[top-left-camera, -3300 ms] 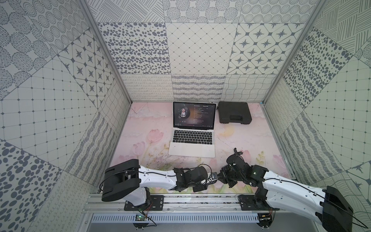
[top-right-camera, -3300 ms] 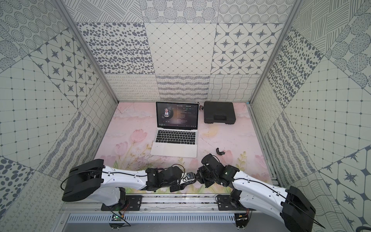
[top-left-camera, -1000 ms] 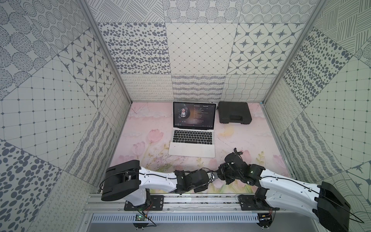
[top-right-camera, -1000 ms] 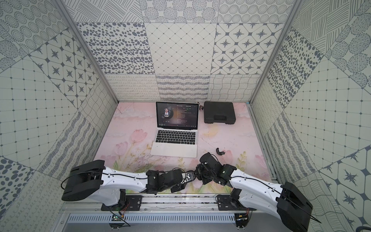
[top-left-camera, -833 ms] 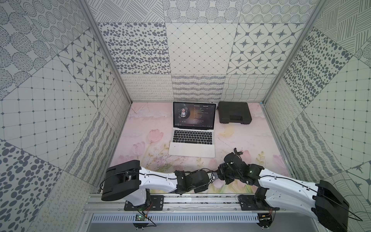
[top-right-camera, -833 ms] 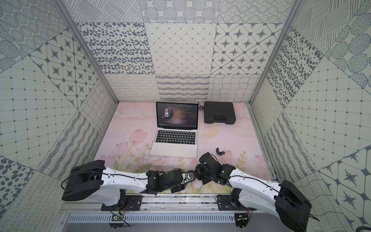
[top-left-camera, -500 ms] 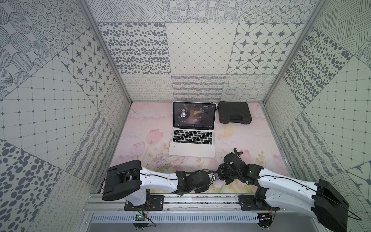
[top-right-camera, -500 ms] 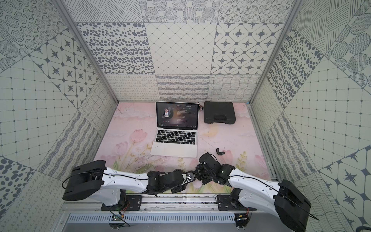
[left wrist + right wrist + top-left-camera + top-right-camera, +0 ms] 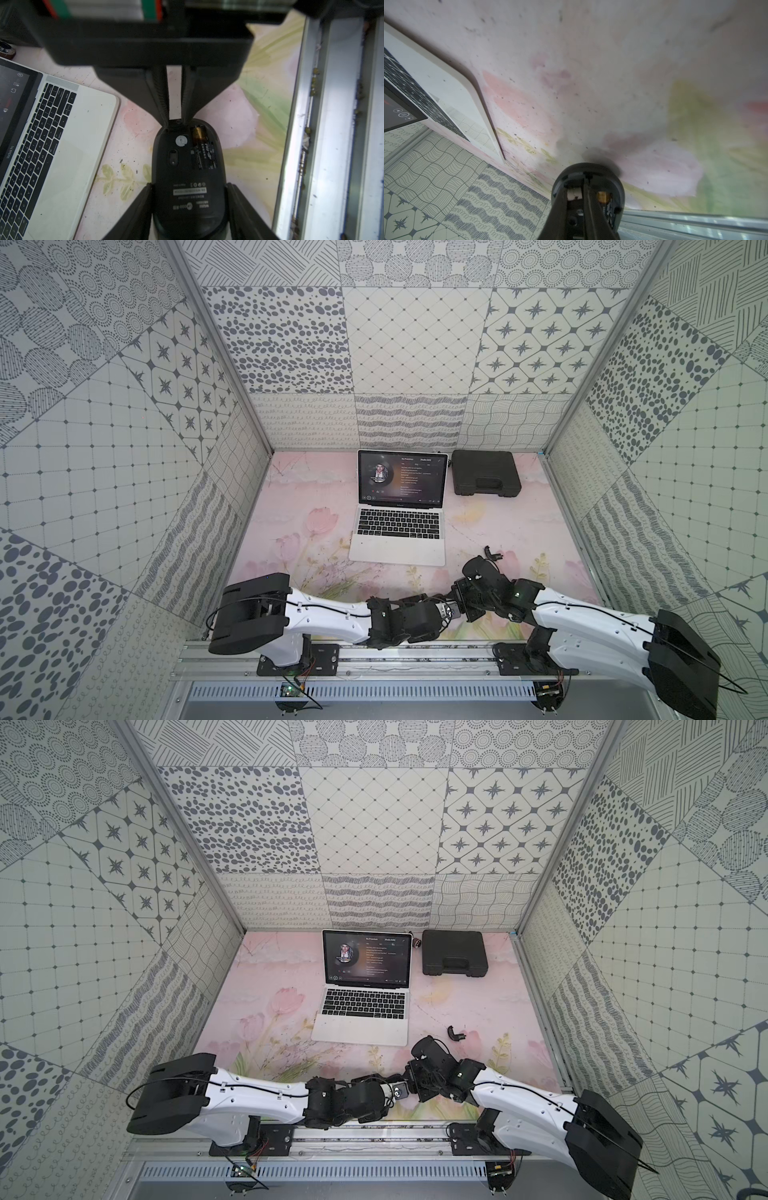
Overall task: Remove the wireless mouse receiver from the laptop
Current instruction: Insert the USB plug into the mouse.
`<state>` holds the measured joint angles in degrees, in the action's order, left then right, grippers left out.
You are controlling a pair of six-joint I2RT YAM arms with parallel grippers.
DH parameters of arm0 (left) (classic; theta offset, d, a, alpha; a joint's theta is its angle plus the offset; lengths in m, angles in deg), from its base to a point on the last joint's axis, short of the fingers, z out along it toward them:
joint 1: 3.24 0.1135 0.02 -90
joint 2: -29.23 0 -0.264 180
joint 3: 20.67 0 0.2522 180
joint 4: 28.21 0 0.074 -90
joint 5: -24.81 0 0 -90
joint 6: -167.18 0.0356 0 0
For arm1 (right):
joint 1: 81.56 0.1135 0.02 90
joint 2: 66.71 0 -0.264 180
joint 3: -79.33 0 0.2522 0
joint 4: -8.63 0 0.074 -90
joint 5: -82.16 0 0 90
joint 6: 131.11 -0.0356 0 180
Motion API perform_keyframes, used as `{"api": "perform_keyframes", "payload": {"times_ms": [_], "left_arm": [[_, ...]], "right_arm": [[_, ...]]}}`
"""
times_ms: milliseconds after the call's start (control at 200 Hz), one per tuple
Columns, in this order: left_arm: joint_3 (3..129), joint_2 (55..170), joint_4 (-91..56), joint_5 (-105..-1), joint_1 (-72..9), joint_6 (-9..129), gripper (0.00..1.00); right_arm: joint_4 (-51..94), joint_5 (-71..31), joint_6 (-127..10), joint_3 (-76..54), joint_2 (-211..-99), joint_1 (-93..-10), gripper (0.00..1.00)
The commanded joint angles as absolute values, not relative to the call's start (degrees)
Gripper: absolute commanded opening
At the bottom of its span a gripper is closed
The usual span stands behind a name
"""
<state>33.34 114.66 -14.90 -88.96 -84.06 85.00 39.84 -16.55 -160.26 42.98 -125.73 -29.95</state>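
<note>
Black oval mouse [image 9: 188, 158] clamped belly-up in left gripper [image 9: 189, 186]. The right gripper [image 9: 175, 123] pinches the tiny black receiver stub [image 9: 176, 122], I reckon; silver laptop [image 9: 397, 549] at its eleven o'clock.

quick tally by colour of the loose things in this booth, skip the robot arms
black: 3 (toolbox, mouse, curved shell piece)
silver: 1 (laptop)
dark, colour unclear: 1 (small round thing behind the laptop)
total: 5

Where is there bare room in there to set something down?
Widest bare mat: between laptop and left wall. Also free: right of the laptop, between toolbox and shell piece. Crowded at the front middle, where left gripper and right gripper meet at the mouse.
</note>
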Motion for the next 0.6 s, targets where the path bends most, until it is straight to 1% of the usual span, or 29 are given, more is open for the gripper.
{"api": "perform_keyframes", "payload": {"times_ms": [0, 350, 440, 590], "left_arm": [[34.40, 115.25, -18.99, -89.32, -84.98, 87.98, 0.04], [33.26, 116.06, -20.71, -89.02, -84.98, 87.33, 0.04], [33.26, 116.06, -20.84, -89.09, -84.97, 87.27, 0.04], [33.18, 116.15, -20.67, -89.27, -84.96, 87.18, 0.04]], "right_arm": [[38.32, -17.86, -160.02, 42.34, -127.06, -29.68, 0.00], [35.72, -19.18, -159.17, 41.86, -128.69, -29.70, 0.00], [35.03, -19.42, -159.12, 41.84, -128.97, -29.68, 0.09], [34.76, -19.86, -158.88, 41.97, -129.09, -29.70, 0.27]]}}
